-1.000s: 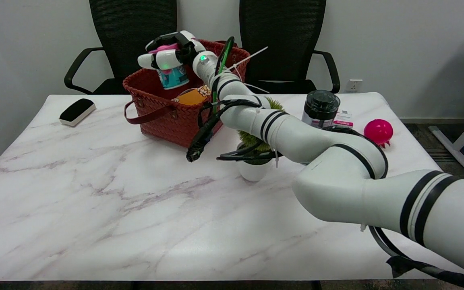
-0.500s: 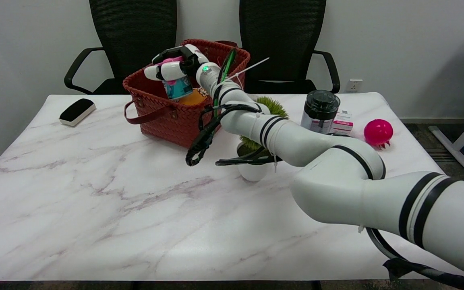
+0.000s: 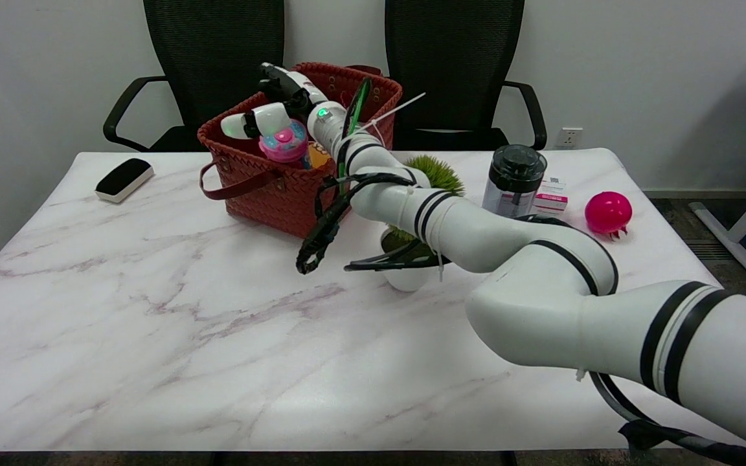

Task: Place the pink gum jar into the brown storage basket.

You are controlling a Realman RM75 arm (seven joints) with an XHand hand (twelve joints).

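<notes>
Spread apart and holding nothing, the right hand (image 3: 269, 107) hangs over the brown storage basket (image 3: 250, 188), its white fingers (image 3: 238, 125) reaching toward nine o'clock across the basket's opening while a black one points up at twelve. Directly under the hand, at its six o'clock, the pink gum jar (image 3: 283, 144) sits upright inside the basket with its pink lid showing above the woven near rim; whether a finger touches the lid cannot be told. An orange item (image 3: 316, 155) lies in the basket at the jar's three o'clock. On the marble table (image 3: 153, 323), a black-and-white eraser (image 3: 124, 179) rests at the basket's nine o'clock, well apart. At the basket's four o'clock a potted green plant (image 3: 421, 188) stands partly behind the arm, and farther toward three o'clock are a dark-lidded jar (image 3: 512, 178), a small pink box (image 3: 551, 196) and a pink ball (image 3: 608, 212).
</notes>
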